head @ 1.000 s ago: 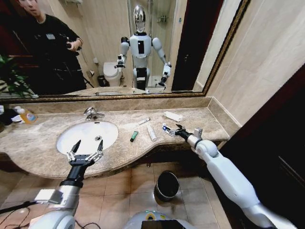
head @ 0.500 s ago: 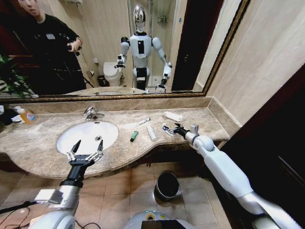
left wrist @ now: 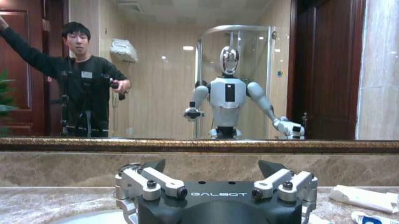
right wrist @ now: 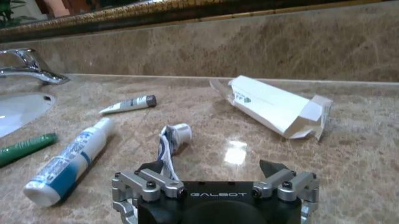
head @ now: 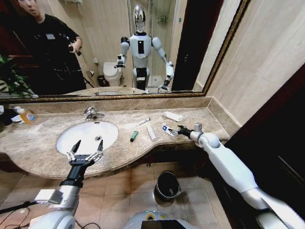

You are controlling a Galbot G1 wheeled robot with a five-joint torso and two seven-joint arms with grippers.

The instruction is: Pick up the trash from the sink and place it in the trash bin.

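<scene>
Head view: the right gripper (head: 178,130) is low over the marble counter (head: 43,148), right of the sink (head: 86,136). Its fingers are spread, with a small white-and-blue tube (head: 167,129) lying between them, touching the counter. Right wrist view shows this tube (right wrist: 172,140) near one finger, not clamped. Around it lie a white tube (right wrist: 68,161), a green tube (right wrist: 25,147), a short tube (right wrist: 128,105) and a torn white box (right wrist: 274,106). The left gripper (head: 85,153) hovers wide open at the front edge of the sink. The bin (head: 167,184) stands on the floor below the counter.
</scene>
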